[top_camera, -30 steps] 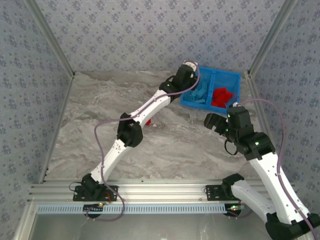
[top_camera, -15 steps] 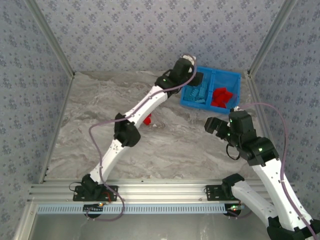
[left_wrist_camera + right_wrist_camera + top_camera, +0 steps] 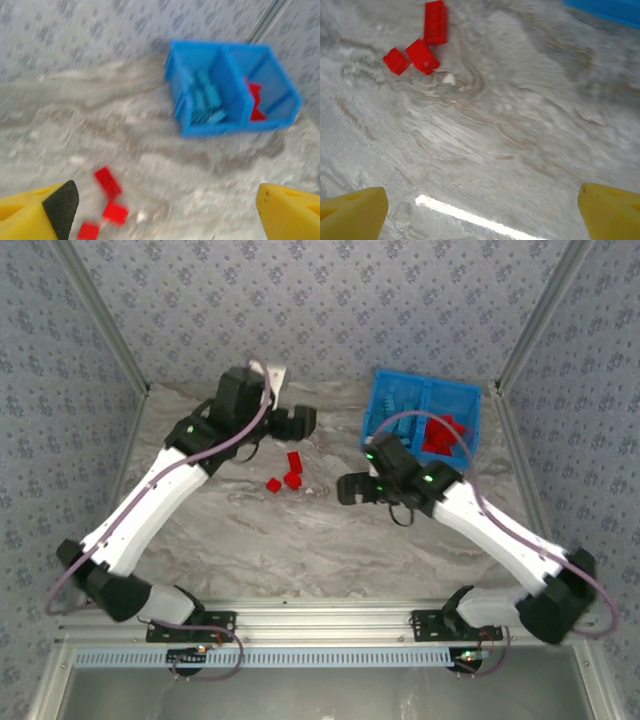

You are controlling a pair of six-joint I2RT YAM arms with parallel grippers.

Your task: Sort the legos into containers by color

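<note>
Since earlier frame, left arm swings away from bin (image 3: 225, 129) toward far-left tabletop (image 3: 300, 540); right arm reaches in toward centre. State: left fingers (image 3: 30, 217) wide apart, empty; right fingers (image 3: 355, 212) apart, empty. Three red legos (image 3: 292, 478) loose mid-tabletop between arms. In bin at far-right corner: light blue legos (image 3: 205, 97) left compartment, red bricks (image 3: 255, 102) right compartment.
</note>
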